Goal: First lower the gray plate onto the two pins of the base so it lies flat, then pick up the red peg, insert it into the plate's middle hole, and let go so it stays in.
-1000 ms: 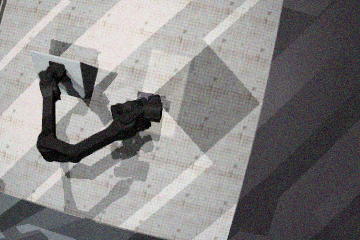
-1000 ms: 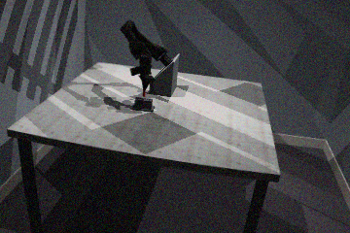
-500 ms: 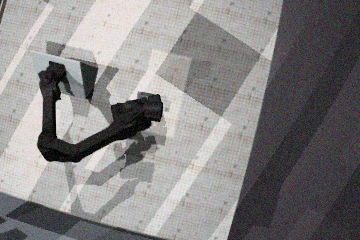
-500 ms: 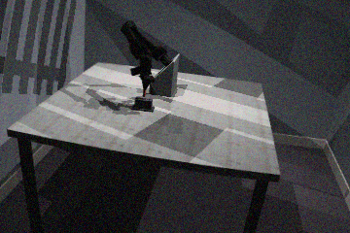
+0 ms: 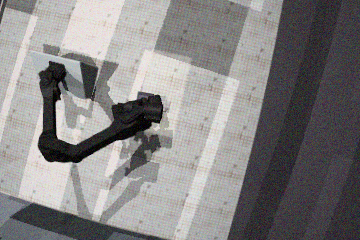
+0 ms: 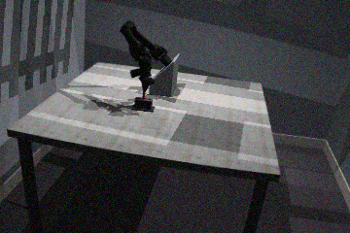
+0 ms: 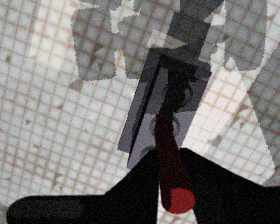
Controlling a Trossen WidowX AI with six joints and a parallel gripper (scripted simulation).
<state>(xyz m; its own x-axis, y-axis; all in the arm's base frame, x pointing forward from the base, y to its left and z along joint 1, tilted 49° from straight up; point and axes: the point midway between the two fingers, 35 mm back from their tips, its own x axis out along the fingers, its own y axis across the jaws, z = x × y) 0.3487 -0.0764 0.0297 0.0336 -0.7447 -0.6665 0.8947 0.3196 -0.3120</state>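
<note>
The gray plate (image 7: pixel 189 119) lies on the base (image 7: pixel 136 117), which shows along the plate's left side in the wrist view and as a dark block (image 6: pixel 144 106) in the exterior view. Shadow darkens its upper part. My gripper (image 7: pixel 168 155) (image 6: pixel 144 88) is shut on the red peg (image 7: pixel 172 160) (image 6: pixel 144 94) above the plate. The peg's far end overlaps the plate's middle hole; whether it has entered cannot be told. The peg stands out well above the plate. The arm hides the fingers in the top view, and the pins are hard to make out.
A large tilted panel (image 5: pixel 75 74) (image 6: pixel 164 82) stands by the arm's mount, behind the base in the exterior view. The tabletop (image 5: pixel 200 102) (image 6: pixel 219 140) carries strong light bands and arm shadows.
</note>
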